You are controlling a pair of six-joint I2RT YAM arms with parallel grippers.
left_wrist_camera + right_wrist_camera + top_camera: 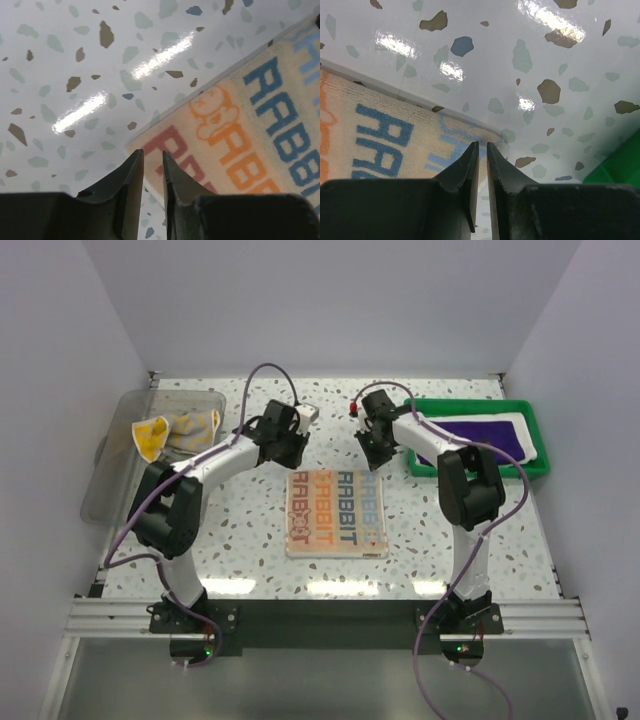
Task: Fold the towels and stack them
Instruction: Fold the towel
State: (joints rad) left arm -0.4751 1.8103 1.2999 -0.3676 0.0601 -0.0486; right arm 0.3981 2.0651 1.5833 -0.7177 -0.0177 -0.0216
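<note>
Top external: lettered towel lies folded at frame centre; purple towel sits in green tray, right side.
Left wrist: left gripper nearly closed, empty, over a towel corner at lower centre.
Right wrist: right gripper likewise nearly closed, empty, over another corner.
Advice: probably open both, pinch every layer, lift evenly.

A lab booth: white panel walls, aluminium rail, speckled table.

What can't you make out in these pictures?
- Top view: the right arm covers part of the purple towel in the green tray.
- Top view: cloths in the clear bin are too crumpled to count.
- Wrist views: frame edges and fingers cut off the lettered towel.
</note>
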